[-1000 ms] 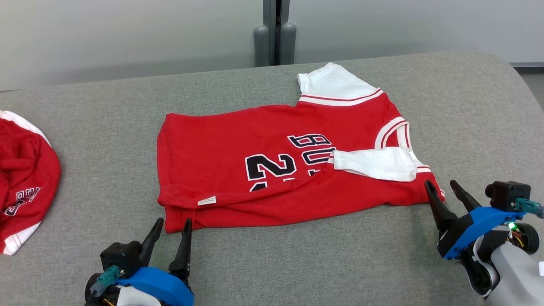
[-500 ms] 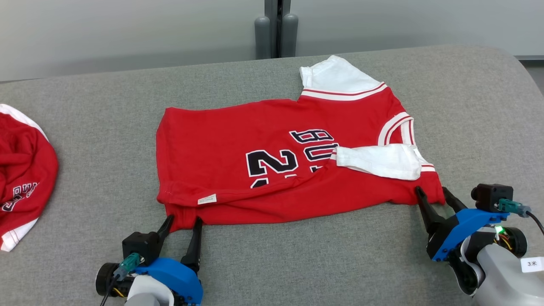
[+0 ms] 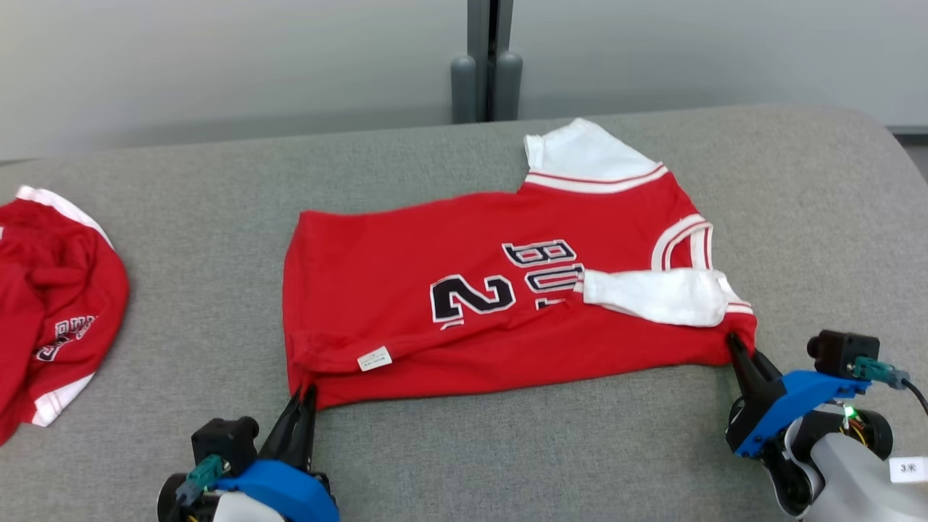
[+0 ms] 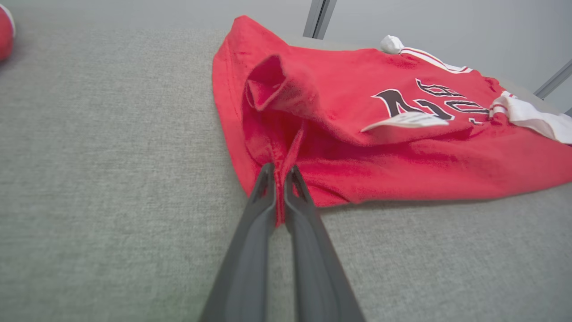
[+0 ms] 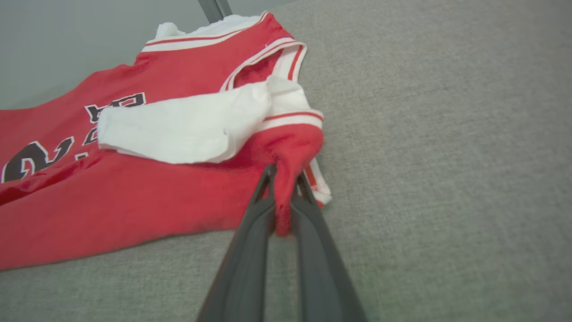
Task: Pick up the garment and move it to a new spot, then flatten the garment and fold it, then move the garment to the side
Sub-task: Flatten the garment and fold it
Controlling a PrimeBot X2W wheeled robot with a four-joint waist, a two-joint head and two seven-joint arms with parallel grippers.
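Left jaws: closed on the near hem corner of the red jersey (image 3: 471, 304), pinching a thin ridge of cloth.
Right jaws: closed on its near shoulder corner, just below the folded white sleeve (image 3: 652, 293).
Jersey: lies flat mid-worktop (image 3: 580, 449), well apart from a second red garment (image 3: 58, 290).
Slip risk: both pinches look shallow, so a quick lift may pull the cloth free.
Layer risk: the hem layers gape at the left grip. If only one is caught, the fold would open.
Sleeve risk: the loose sleeve may slide off.

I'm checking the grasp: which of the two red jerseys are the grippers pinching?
The spread-out jersey in the middle, pinched at its near corners; the crumpled jersey at the left lies untouched.
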